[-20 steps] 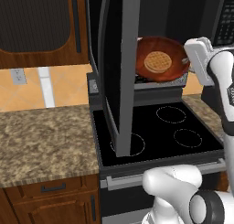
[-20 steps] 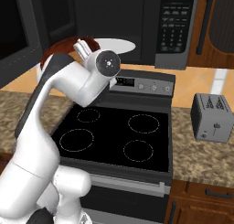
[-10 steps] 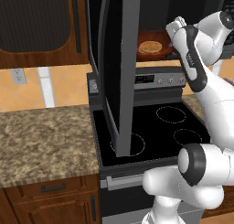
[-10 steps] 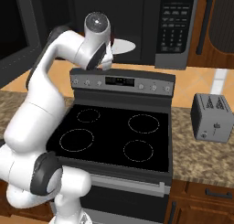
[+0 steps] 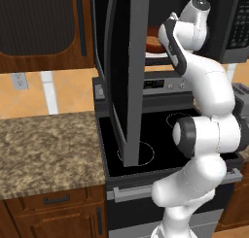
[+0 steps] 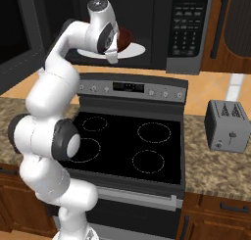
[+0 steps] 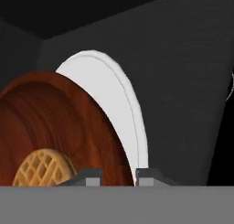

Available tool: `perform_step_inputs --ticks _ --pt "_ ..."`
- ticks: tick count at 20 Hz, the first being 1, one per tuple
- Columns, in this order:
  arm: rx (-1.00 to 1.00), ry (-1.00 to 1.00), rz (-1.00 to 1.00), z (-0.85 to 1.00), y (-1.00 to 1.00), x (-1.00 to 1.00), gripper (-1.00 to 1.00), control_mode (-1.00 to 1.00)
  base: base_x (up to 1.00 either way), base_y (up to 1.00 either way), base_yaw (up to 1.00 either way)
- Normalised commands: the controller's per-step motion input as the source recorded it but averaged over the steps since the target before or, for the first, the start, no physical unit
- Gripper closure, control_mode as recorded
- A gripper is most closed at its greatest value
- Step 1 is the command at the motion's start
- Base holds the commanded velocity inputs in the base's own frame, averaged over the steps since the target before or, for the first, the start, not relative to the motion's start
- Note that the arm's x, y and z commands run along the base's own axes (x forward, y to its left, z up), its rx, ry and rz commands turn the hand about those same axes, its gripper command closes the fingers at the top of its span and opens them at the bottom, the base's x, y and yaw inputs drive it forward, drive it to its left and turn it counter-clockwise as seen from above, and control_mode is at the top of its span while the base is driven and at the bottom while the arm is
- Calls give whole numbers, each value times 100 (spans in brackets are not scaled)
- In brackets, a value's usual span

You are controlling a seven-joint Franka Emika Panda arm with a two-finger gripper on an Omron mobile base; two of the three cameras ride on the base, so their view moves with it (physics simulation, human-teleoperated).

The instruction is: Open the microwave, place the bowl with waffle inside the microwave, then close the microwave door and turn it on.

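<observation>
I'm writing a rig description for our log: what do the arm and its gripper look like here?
The arm is glossy white, built of rounded tubular segments with dark grey bands and round caps at the joints. The gripper ends in two small dark grey, blocky fingertips. No cables are visible.

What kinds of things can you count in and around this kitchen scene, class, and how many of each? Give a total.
Microwave: 1
Microwave door: 1
White turntable: 1
Bowl: 1
Waffle: 1
Stove: 1
Toaster: 1
Total: 7
</observation>
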Motion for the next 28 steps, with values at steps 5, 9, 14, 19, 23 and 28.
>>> perform_step_inputs --ticks 5,9,14,19,23,28 --pt "0 -6 -1 0 0 -58 -100 -100 0 0 0" --pt "0 -23 14 0 0 -100 -100 -100 0 0 0" --pt "-7 -26 37 -2 0 -100 -100 -100 0 0 0" --pt "-43 -29 46 2 0 -100 -100 -100 0 0 0" --pt "-73 -30 54 0 0 -100 -100 -100 0 0 0" --pt "-79 -27 56 0 0 -100 -100 -100 0 0 0"
